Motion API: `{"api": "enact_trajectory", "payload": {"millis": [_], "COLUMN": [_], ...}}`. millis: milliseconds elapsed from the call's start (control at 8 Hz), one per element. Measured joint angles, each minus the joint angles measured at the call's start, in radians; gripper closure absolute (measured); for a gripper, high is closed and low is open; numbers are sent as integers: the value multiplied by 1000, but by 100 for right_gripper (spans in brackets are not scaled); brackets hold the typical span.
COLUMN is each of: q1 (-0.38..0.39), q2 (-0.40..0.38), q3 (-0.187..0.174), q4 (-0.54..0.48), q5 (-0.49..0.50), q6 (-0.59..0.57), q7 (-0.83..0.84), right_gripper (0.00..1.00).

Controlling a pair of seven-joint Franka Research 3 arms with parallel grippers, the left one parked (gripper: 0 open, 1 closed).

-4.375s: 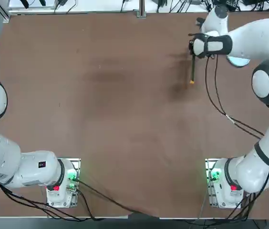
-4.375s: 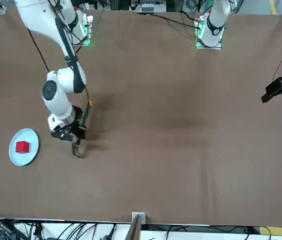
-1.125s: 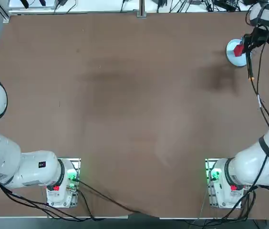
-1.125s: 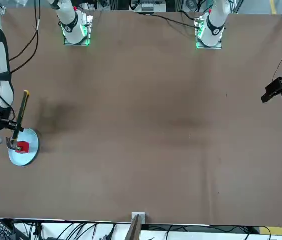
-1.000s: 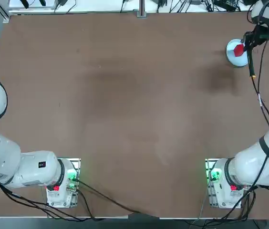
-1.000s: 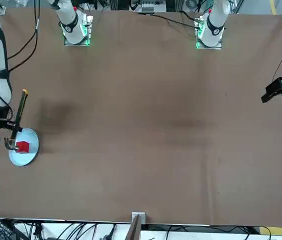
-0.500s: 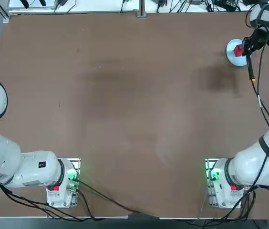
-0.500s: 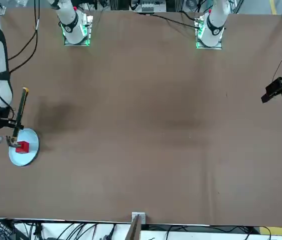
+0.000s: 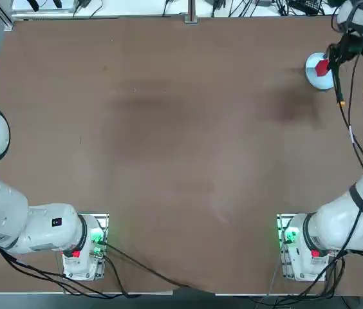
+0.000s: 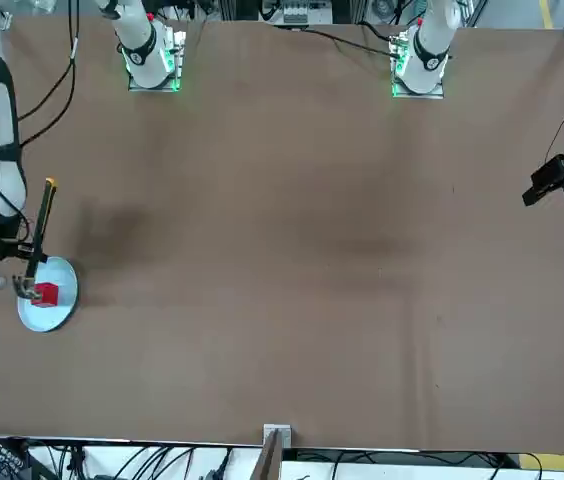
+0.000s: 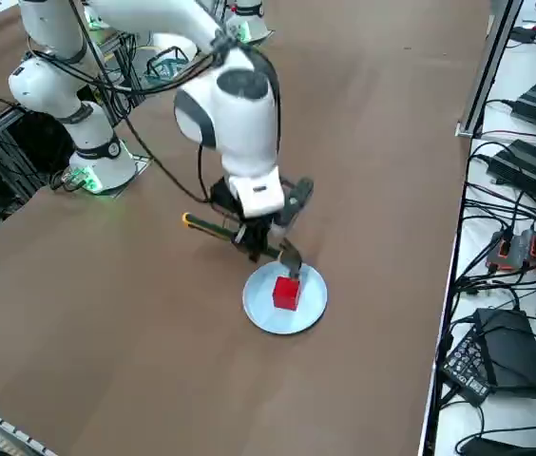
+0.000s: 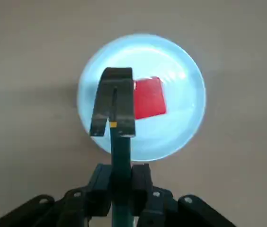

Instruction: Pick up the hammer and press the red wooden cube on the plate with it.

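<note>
The right gripper point(image 12: 119, 184), clamped on the hammer point(image 12: 114, 118), holds its head just beside the red wooden cube point(image 12: 148, 97) (centred on the plate point(image 12: 181, 123)); shifting squarely over the cube before pressing looks wise.

- The hammer point(image 12: 117, 123) head is covering part of the plate point(image 12: 181, 71) and the cube's point(image 12: 150, 97) edge.
- Whether head and cube are touching is not showing.

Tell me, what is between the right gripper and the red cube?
Only the hammer itself: the right gripper is shut on its handle, and its head hangs beside the red wooden cube, in the wrist view.
</note>
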State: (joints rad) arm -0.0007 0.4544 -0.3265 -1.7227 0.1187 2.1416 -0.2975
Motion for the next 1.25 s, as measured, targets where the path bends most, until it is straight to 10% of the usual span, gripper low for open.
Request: {"api": "enact_trajectory", "payload": {"millis": [500, 1250], "q1": [266, 556], "q2": [-86, 13], "q3": [14, 20], "q4": [-12, -195], "q5": [9, 112], "q6": [-67, 290], "q7": [118, 314], "right_gripper": [79, 79]}}
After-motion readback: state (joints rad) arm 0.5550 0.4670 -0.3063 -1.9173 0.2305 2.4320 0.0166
